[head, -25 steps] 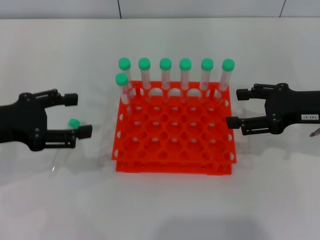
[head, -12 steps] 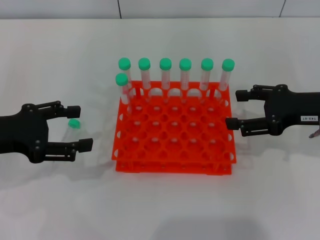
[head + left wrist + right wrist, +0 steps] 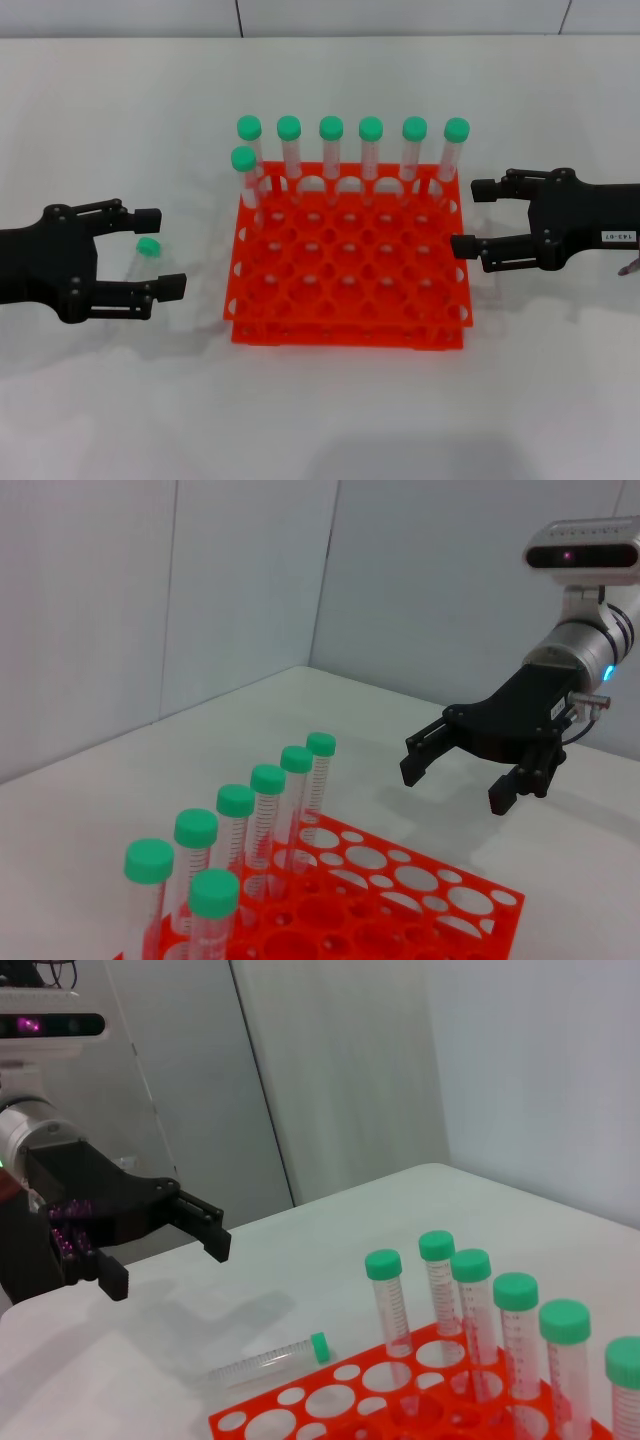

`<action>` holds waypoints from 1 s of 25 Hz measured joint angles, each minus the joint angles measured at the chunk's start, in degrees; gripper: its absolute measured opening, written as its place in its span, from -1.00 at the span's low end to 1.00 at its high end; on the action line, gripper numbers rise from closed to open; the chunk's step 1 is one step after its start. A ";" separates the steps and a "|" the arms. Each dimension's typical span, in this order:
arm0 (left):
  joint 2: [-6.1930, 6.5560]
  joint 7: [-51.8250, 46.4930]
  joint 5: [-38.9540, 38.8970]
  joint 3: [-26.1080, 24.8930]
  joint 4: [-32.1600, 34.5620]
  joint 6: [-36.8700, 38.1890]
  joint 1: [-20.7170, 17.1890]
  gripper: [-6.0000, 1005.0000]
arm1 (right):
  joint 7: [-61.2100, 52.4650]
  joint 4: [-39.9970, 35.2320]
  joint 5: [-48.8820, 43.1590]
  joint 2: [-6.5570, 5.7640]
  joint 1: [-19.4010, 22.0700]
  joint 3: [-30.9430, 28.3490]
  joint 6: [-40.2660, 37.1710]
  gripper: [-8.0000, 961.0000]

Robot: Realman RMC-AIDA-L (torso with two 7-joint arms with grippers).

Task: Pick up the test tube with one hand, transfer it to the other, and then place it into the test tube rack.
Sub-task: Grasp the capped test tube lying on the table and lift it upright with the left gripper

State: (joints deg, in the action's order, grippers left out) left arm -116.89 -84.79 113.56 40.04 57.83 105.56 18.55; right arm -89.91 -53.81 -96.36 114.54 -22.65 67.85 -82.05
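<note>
On the left of the white table [image 3: 320, 410], the left gripper [image 3: 160, 251] is held with its fingers spread wide and nothing between them. Compared with a second ago, when one fingertip overlapped the green cap, the gripper is seen lower, and the cap now shows in the gap between the two fingers; from half a second ago almost nothing is changed. The tube [image 3: 265, 1364] is seen lying flat on the table, cap end toward the rack [image 3: 348, 260], beneath and between the open fingers; whether it is touched by either finger cannot be told. In the right wrist view it lies just beside the rack's left edge, with the gripper above and beyond it.

The right gripper [image 3: 470, 216], marked by a white label, is placed just beside the rack's right edge, fingers wide apart and empty, and is unchanged from the earlier frames.

Seven green-capped tubes are stood upright in the rack: six along the far row [image 3: 352, 150] and one [image 3: 246, 180] in the second row at the left end. The remaining holes are left open. A pale wall [image 3: 200, 600] is seen beyond the table.
</note>
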 joint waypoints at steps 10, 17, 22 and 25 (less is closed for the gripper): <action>2.48 -6.72 4.21 -0.51 0.46 -0.83 2.25 0.78 | -0.09 -0.06 0.21 0.16 -0.17 0.00 -0.02 0.78; 3.72 -15.11 16.74 -0.56 1.24 -1.02 6.85 0.78 | -0.16 -0.09 0.40 0.33 -0.43 0.00 0.09 0.78; 3.66 -17.29 24.32 -0.19 1.11 -0.69 8.69 0.78 | -0.18 -0.18 0.53 0.52 -0.57 0.00 0.20 0.78; 3.28 -18.46 27.73 -0.24 0.96 -0.88 9.30 0.78 | -0.18 -0.18 0.56 0.63 -0.59 0.00 0.28 0.78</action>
State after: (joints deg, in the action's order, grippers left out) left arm -113.62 -103.25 141.29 39.79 58.79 104.68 27.84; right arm -90.09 -53.98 -95.80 115.17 -23.25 67.85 -81.77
